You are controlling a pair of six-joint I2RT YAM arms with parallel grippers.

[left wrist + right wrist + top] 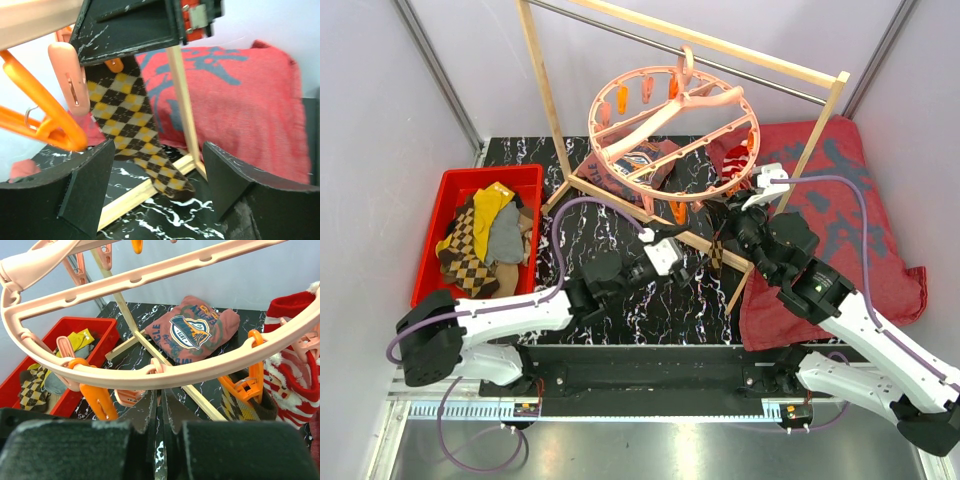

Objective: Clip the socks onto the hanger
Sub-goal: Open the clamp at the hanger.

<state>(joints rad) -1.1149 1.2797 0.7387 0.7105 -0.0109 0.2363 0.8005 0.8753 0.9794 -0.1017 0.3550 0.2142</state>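
Seemingly mid-task: brown-tan argyle diamond sock point(131, 125) hangs from the salmon-pink round plastic ring hanger point(650, 128), at about 5 o'clock on the ring.

Sock's top sits under an orange plastic clip point(250, 382) and looks clipped, though the bite itself is hidden. Left pincer point(157, 150) is wide open facing the sock and grips nothing. Right pincer point(160, 410) is closed just under the near rim, with nothing seen between its fingers. Red-white striped sock point(292, 385) already hangs at 3 o'clock in the right wrist view. More socks lie in the red plastic bin point(460, 178) at 9 o'clock on the black marble desk point(690, 300). Next move probably calls for moving the left pincer up to the near rim by the argyle sock and squeezing a free clip open.
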